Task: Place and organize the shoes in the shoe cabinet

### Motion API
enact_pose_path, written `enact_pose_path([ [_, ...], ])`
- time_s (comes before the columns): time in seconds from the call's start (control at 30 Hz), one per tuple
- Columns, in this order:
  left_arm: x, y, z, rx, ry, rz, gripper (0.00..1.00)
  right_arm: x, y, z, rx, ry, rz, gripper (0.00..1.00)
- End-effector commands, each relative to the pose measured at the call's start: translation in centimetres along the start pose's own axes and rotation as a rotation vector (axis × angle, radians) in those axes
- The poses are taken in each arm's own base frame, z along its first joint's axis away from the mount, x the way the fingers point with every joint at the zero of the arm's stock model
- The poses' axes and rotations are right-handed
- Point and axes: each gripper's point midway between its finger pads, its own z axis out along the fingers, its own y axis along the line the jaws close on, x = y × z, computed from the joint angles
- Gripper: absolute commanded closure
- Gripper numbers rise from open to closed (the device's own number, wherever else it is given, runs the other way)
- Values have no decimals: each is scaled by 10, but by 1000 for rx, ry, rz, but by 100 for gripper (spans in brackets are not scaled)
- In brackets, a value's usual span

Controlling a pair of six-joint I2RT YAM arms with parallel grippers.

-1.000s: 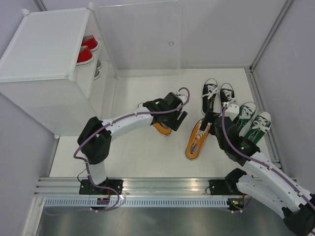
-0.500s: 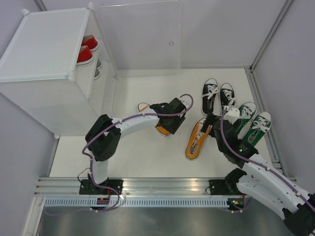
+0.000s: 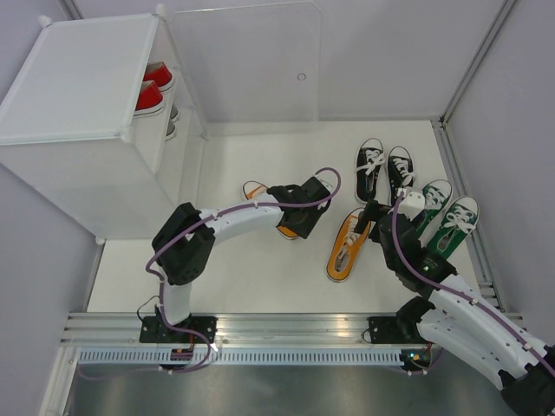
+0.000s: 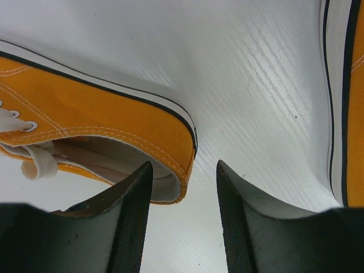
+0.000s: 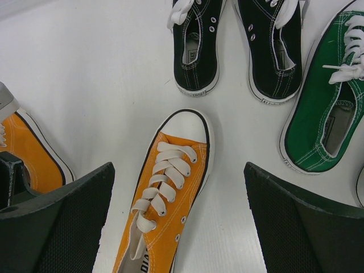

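One orange shoe (image 3: 257,190) lies mid-floor, its heel under my left gripper (image 3: 299,218). In the left wrist view the open left gripper (image 4: 183,166) straddles the heel rim of this shoe (image 4: 108,116), one finger over the opening, the other outside. The second orange shoe (image 3: 345,250) lies to the right, just below my open, empty right gripper (image 3: 371,214). In the right wrist view it (image 5: 165,193) lies between the spread fingers of that gripper (image 5: 177,168). The shoe cabinet (image 3: 74,104) stands back left with red shoes (image 3: 153,90) inside.
A black pair (image 3: 384,165) and a green pair (image 3: 446,212) lie at the right near the wall. The cabinet's clear door panel (image 3: 247,65) stands open along the back. Grey walls close in the floor on both sides.
My left gripper has come down and toward the near side, onto the heel of the orange shoe, uncovering its toe. The right arm has shifted only slightly.
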Motion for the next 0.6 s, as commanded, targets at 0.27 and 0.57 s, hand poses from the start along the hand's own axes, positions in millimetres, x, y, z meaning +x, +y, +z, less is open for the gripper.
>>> enact_pose_path([
  [0.27,2,-4,31,-55,41,-24,54,-2,3,2,-9,-20,37,2],
  [0.57,-22,8,8,-93,-40,-15,95,-1,5,2,-21,-15,36,2],
])
